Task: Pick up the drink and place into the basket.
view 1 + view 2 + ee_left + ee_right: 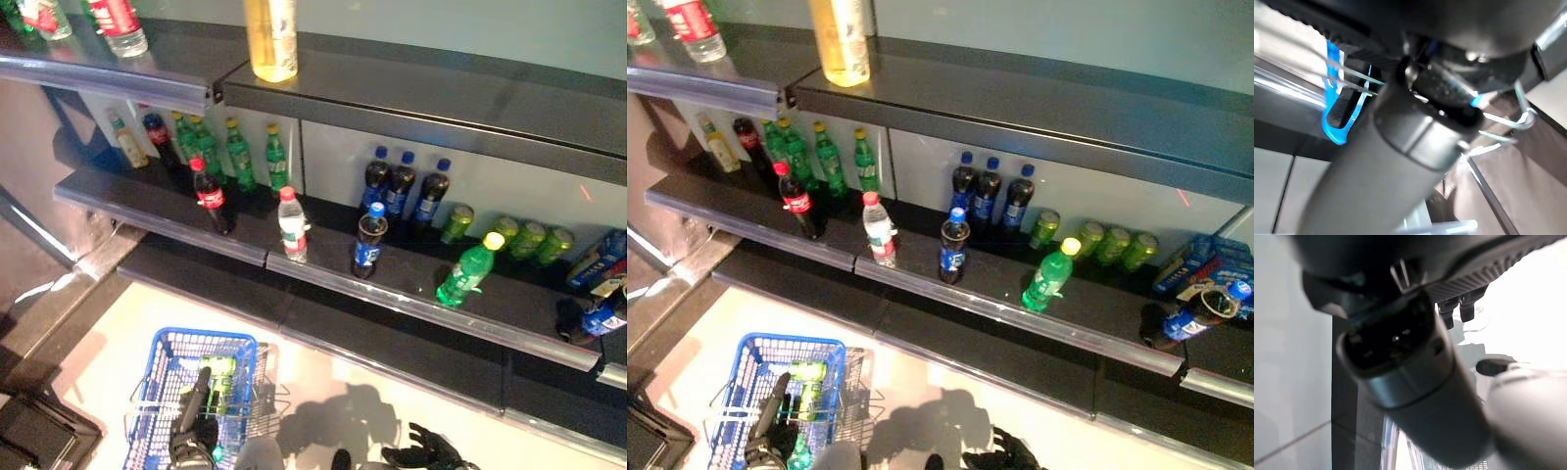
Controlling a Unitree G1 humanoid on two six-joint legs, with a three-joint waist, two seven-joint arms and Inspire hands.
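Observation:
The blue basket (162, 377) hangs low at the left above the pale floor. My left hand (193, 433) is shut on its thin wire handles (1503, 122). A green bottle (217, 377) lies inside the basket. My right hand (423, 452) is low at the bottom centre, open and empty, well below the shelf. On the middle shelf (411, 308) near the front edge stand a cola bottle (210, 196), a clear bottle with a red cap (292, 223) and a dark bottle with a blue label (369, 240). A green bottle with a yellow cap (467, 271) stands there.
Green bottles (240, 152), dark blue-capped bottles (402, 186) and green cans (519, 235) line the back of the shelf. A dark bottle (1190, 315) stands at its right end by blue packs (598, 257). A yellow bottle (271, 39) stands on the upper shelf.

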